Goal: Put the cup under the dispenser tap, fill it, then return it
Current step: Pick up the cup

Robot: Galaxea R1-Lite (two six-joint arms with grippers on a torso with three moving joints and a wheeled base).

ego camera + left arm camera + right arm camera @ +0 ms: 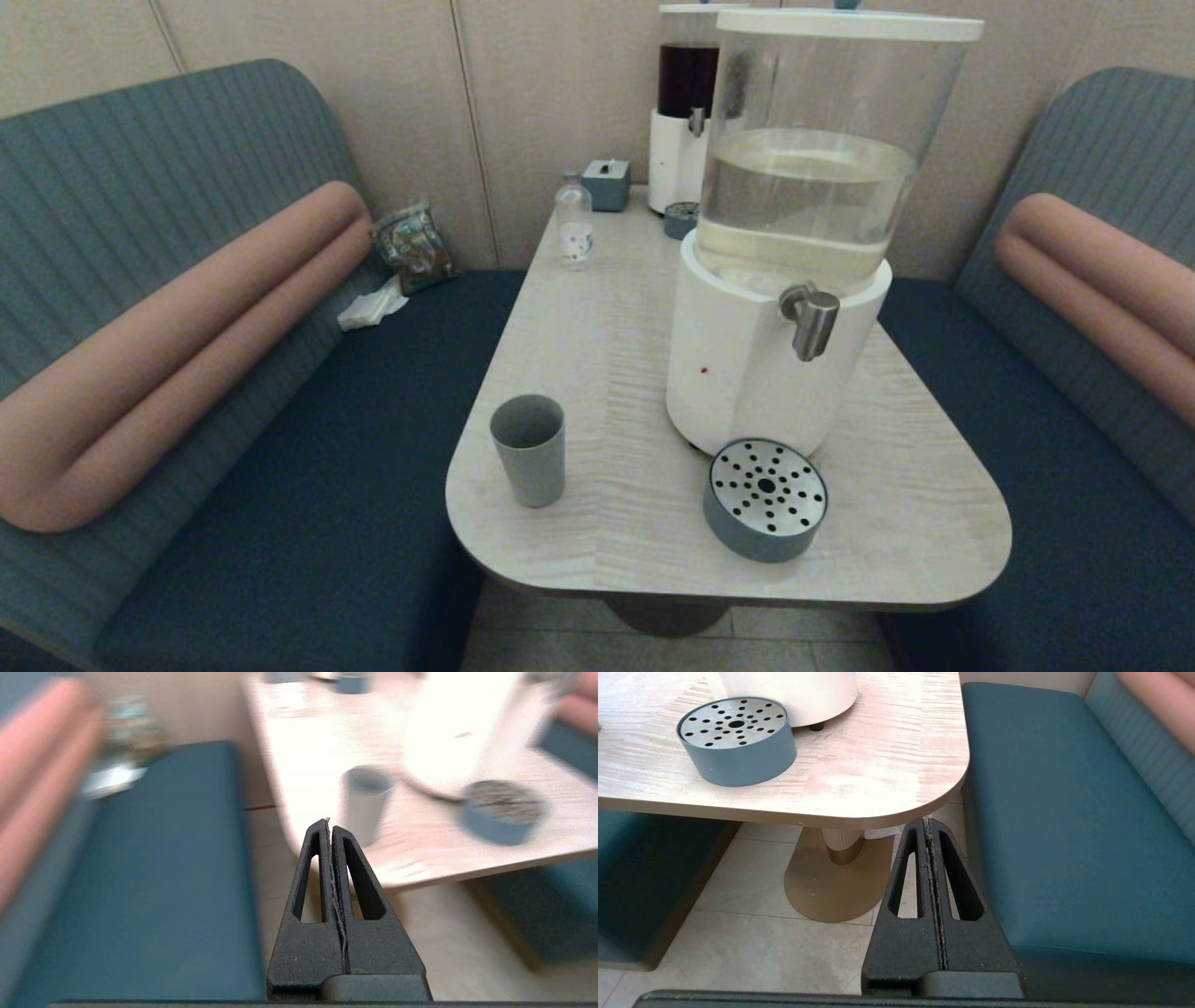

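The grey-blue cup (pixel 528 449) stands upright and empty near the table's front left corner; the left wrist view shows the same cup (pixel 365 800) just beyond the table edge. The steel dispenser tap (pixel 810 318) juts from the big white-based dispenser (pixel 747 373), above and behind the round drip tray (pixel 766 498), also seen as drip tray (pixel 737 739). My left gripper (pixel 330 823) is shut and empty, below the table's front left edge, short of the cup. My right gripper (pixel 928 821) is shut and empty, low by the table's front right corner. Neither arm shows in the head view.
A small clear bottle (pixel 573 222), a grey-blue box (pixel 607 184) and a dark-liquid dispenser (pixel 684 112) with its small tray (pixel 681 219) stand at the table's far end. Blue benches (pixel 308 467) flank the table (pixel 607 373). The table pedestal (pixel 838 872) rises from the tiled floor.
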